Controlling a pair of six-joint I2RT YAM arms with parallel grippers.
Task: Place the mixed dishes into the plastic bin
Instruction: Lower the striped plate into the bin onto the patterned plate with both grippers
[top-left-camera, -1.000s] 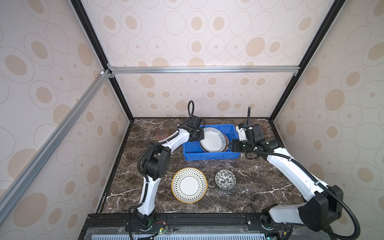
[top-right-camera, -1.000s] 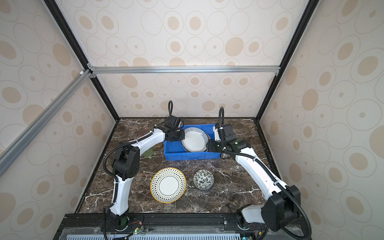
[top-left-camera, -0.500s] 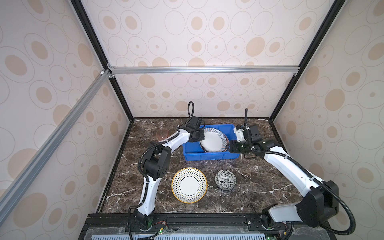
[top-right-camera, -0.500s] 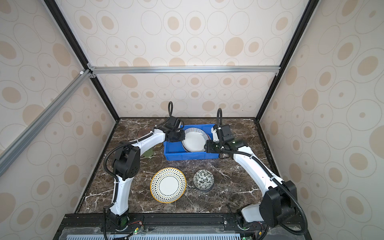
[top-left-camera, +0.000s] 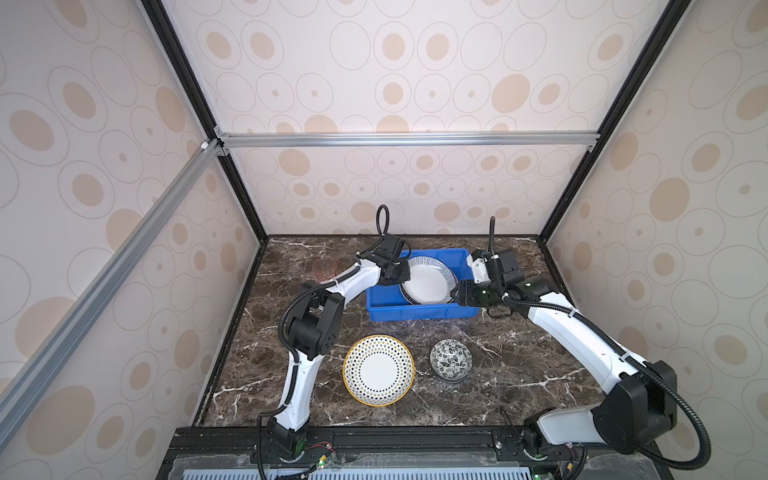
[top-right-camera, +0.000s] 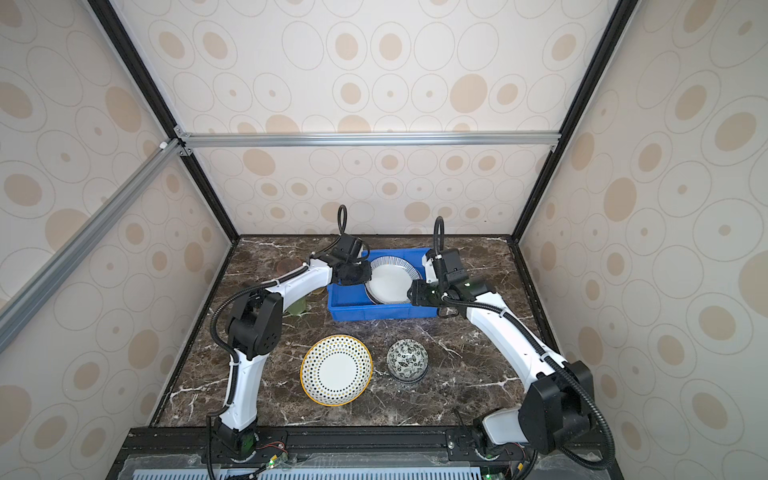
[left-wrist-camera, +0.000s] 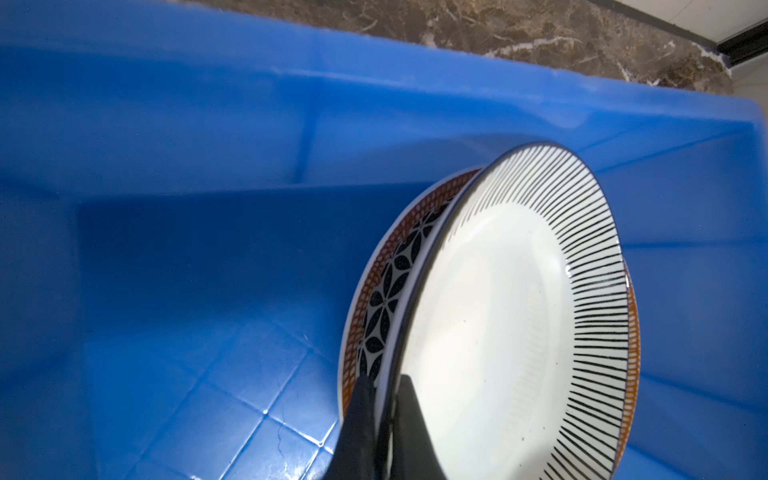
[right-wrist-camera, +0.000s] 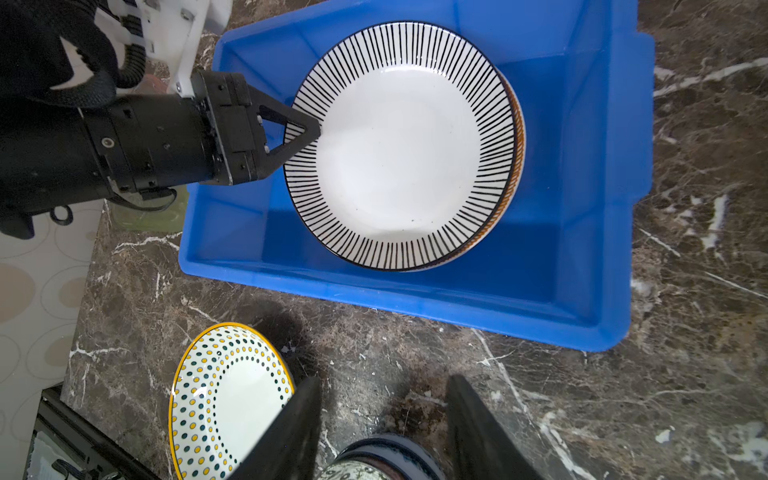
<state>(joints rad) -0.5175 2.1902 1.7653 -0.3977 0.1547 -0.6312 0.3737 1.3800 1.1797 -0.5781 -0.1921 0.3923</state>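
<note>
Two plates lie stacked in the blue bin, toward its right half. The striped plate is on top, and the geometric plate, with an orange-brown rim, is under it. The striped plate sits tilted: the left wrist view shows a gap between the two on the gripped side.

Left pincer: closed on the striped plate's rim, a finger on either face of the edge, on the side toward the bin's left end.

Right pincer: at the bin's right end in both top views, jaws standing apart with nothing between them.

The bin stands at the back middle of the bench.

Outside the bin, nearer the front of the bench:
- The dotted plate, yellow-rimmed, lies flat.
- The floral bowl is just to its right, not touching it.

The pink tumbler stands upright left of the bin, behind the left arm. The green tumbler is partly hidden by the same arm, so its pose cannot be told.
</note>
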